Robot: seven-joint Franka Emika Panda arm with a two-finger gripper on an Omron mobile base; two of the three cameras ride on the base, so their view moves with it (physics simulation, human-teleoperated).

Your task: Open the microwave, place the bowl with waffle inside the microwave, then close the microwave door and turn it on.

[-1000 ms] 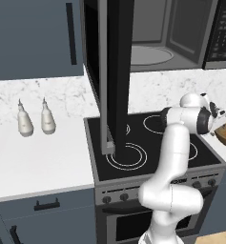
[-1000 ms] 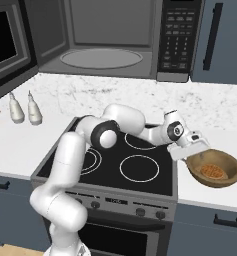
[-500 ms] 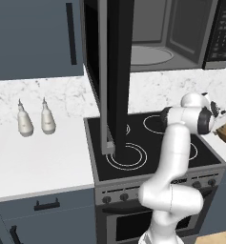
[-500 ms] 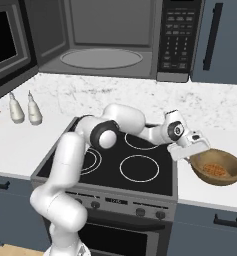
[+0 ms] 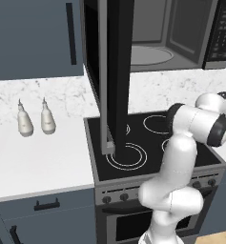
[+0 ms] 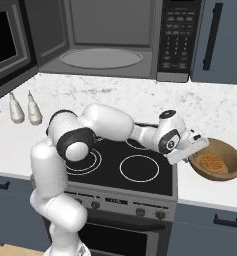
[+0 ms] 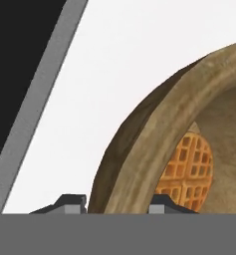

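The microwave (image 6: 110,40) hangs above the black stovetop (image 6: 125,167) with its cavity exposed, the grey round turntable (image 6: 101,58) bare and the black keypad panel (image 6: 176,37) at its right. The microwave door (image 5: 115,71) stands swung fully out over the stovetop's left side, edge-on in the left base view.

The wooden bowl (image 6: 216,160) sits on the white worktop (image 6: 210,112) just right of the stovetop's right edge, near the front edge, upright, with a golden waffle (image 6: 210,162) lying inside it.

The arm reaches across the stovetop to the right, and the gripper (image 6: 196,146) is at the bowl's left rim. In the hand view the 2 dark fingertips (image 7: 69,203) straddle the bowl's wall (image 7: 139,149), 1 outside and 1 inside beside the waffle (image 7: 189,167), pinching the rim between them.

2 small white bottles (image 5: 34,119) stand side by side on the worktop left of the stovetop, toward the back wall.
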